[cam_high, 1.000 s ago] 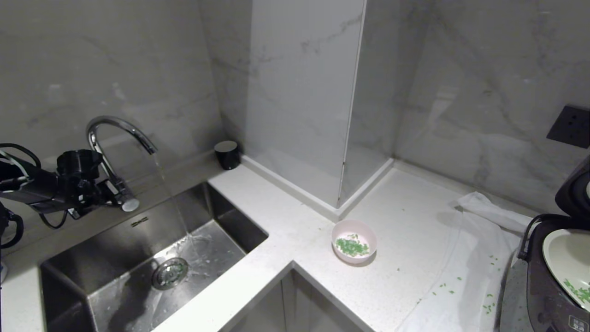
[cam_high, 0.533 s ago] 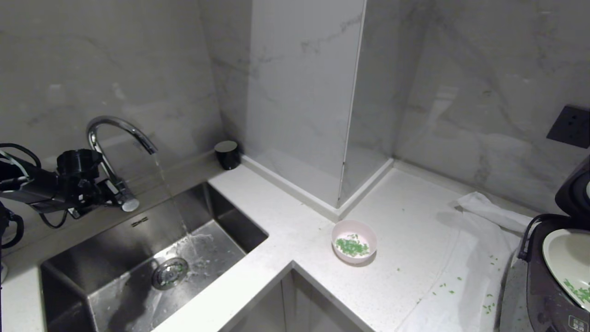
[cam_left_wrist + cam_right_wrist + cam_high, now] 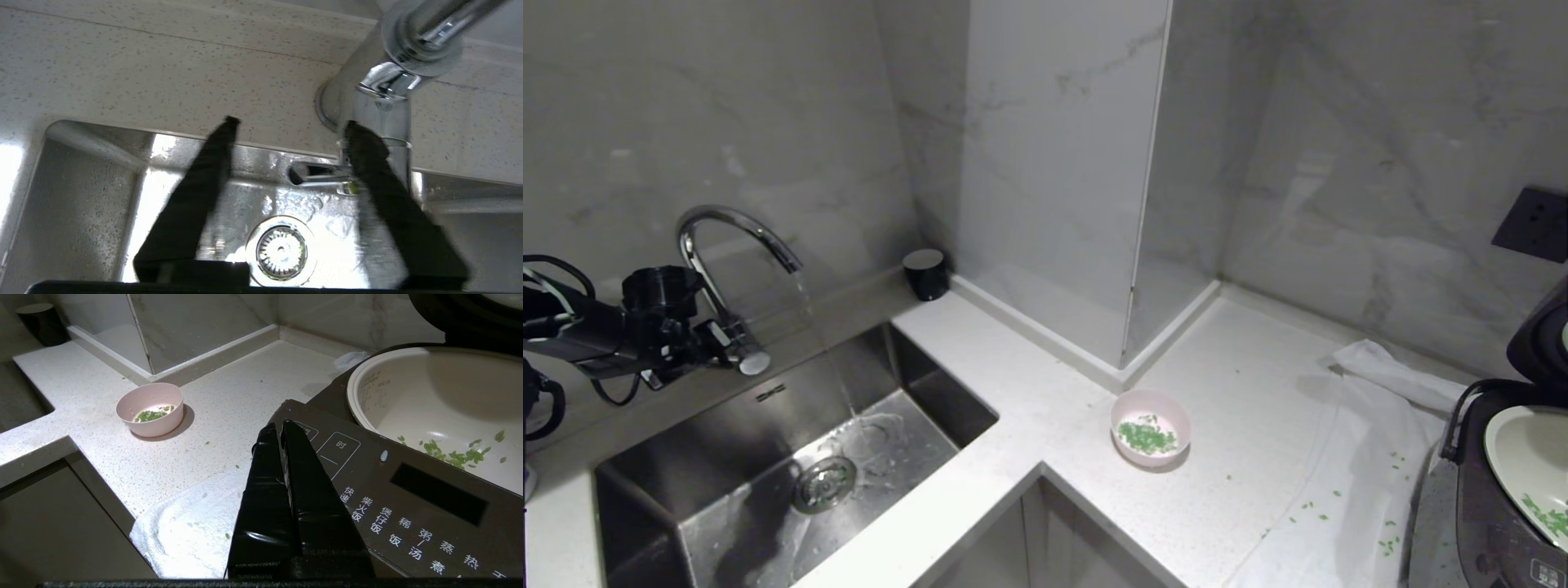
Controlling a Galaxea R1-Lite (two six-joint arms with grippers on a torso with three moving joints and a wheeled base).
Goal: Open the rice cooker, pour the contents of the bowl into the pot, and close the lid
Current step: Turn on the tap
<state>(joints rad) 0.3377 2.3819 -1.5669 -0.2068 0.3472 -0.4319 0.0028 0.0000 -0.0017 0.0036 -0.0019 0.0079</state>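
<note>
Head view: a white speckled table (image 3: 1029,384) wraps around a steel sink (image 3: 768,474) set at 8 o'clock. A curved chrome faucet (image 3: 731,237) stands behind the sink and a thin stream of water falls from its spout into the basin. The left gripper (image 3: 698,347) reaches in from 9 o'clock on a black arm, at the faucet's handle. A small black cup (image 3: 925,273) sits in the wall corner at 11 o'clock. The pale pink bowl (image 3: 1150,427) stands upright near the middle of the table, with the contents (image 3: 1147,438), chopped green bits, inside it. A white cloth (image 3: 1356,457) lies at 4 o'clock with loose green bits scattered on it. The rice cooker (image 3: 1494,506) stands on the cloth at the 4 o'clock edge, its lid (image 3: 1539,335) raised, and its white pot (image 3: 1531,461) holds some green bits.

Left wrist view: the left gripper (image 3: 292,124) has its two black fingers spread wide. One finger lies against the chrome handle at the faucet's (image 3: 384,77) base; the other is clear of it. The sink's drain (image 3: 281,250) shows below, wet.

Right wrist view: the right gripper (image 3: 278,428) has its fingers pressed together, holding nothing, just above the rice cooker's (image 3: 392,498) front button panel. The pot (image 3: 441,400) is at 2 o'clock; the bowl (image 3: 150,409) stands well apart at 10 o'clock.
</note>
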